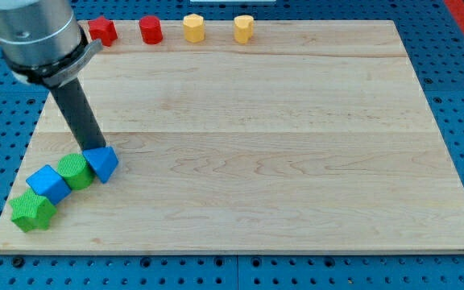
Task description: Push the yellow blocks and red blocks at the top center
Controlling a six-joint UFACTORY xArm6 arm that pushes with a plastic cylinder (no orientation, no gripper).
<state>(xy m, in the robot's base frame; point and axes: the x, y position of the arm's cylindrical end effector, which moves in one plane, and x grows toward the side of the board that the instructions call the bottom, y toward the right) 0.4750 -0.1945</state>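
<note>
A red star block [101, 31] and a red cylinder [151, 30] sit along the board's top edge at the view's upper left. A yellow hexagonal block [193, 28] and a second yellow block [243, 28] sit to their right, near the top centre. My tip [96, 149] is far from them at the view's lower left, touching the top of a blue triangular block [102, 163].
A green cylinder [75, 171], a blue cube [48, 184] and a green star block [32, 212] run in a diagonal line from the blue triangular block toward the lower left corner. The wooden board [296, 161] lies on a blue pegboard.
</note>
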